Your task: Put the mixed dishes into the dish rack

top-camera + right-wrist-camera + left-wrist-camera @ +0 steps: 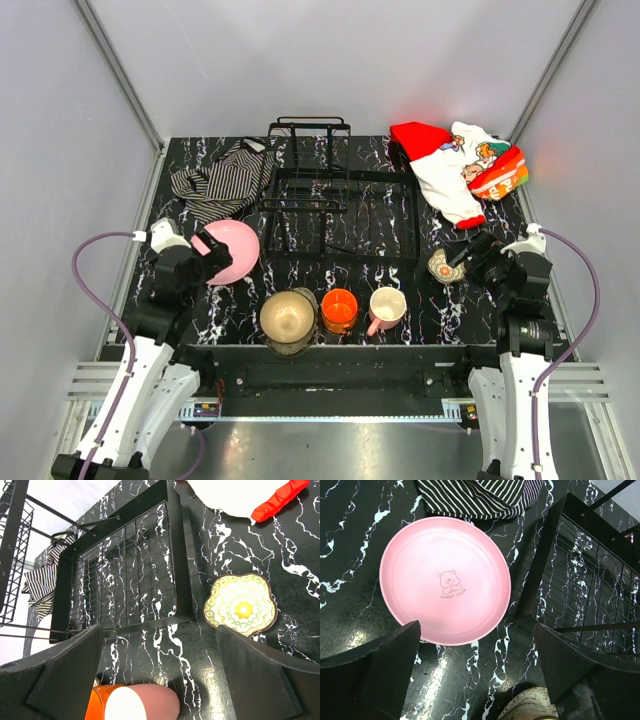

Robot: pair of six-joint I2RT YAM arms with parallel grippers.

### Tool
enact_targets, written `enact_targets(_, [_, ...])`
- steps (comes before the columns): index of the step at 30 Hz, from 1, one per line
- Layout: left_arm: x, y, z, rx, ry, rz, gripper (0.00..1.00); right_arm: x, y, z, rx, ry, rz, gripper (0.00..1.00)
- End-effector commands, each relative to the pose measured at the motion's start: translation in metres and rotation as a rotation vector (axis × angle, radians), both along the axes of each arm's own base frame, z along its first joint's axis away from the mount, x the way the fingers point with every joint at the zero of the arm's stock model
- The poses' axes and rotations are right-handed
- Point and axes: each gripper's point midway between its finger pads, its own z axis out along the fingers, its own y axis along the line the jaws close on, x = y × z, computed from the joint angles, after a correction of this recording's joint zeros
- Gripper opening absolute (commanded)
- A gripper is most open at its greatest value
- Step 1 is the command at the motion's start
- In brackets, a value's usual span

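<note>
Table: black, marbled with white veins.
Far centre: dish rack, black wire, its upright section on the left side.
Far left: striped cloth, crumpled, touching the rack's left side.
Far right: red-white cloth, bunched.
Left: pink plate, face up.
Near edge, left to right: brownish bowl, orange cup, cream-pink mug.
Right: patterned plate, just beside the rack's near right corner.

Bright, even overhead light; soft glare on the table and pink plate; left claw fingers slightly blurred
</note>
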Motion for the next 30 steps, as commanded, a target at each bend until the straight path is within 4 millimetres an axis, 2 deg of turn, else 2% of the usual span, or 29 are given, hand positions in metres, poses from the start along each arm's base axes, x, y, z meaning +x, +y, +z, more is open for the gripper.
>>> enact_targets(1, [0.006,0.000,0.025,-0.011,-0.075,0.007,0.99,0.002,-0.010,0.010,-0.021,-0.017,-0.050,1.00])
enact_targets(10, [0.010,-0.004,0.018,-0.033,-0.050,0.003,0.99,0.001,-0.009,0.008,-0.006,0.002,-0.052,1.00])
enact_targets(13, [0.013,-0.006,0.024,-0.029,-0.057,-0.008,0.99,0.003,-0.009,0.008,0.004,0.015,-0.056,1.00])
enact_targets(17, [0.021,-0.008,0.041,-0.016,-0.072,-0.024,0.99,0.009,-0.017,0.020,0.004,0.035,-0.102,1.00])
enact_targets(22, [0.028,-0.016,0.050,-0.011,-0.066,-0.068,0.99,0.013,-0.030,0.037,-0.041,0.054,-0.158,1.00])
enact_targets(26, [0.028,-0.019,0.053,-0.012,-0.078,-0.085,0.99,0.014,-0.023,0.046,-0.016,0.052,-0.125,1.00])
enact_targets(30, [0.025,-0.018,0.047,-0.014,-0.076,-0.086,0.99,0.012,-0.033,0.029,-0.005,0.140,-0.197,1.00])
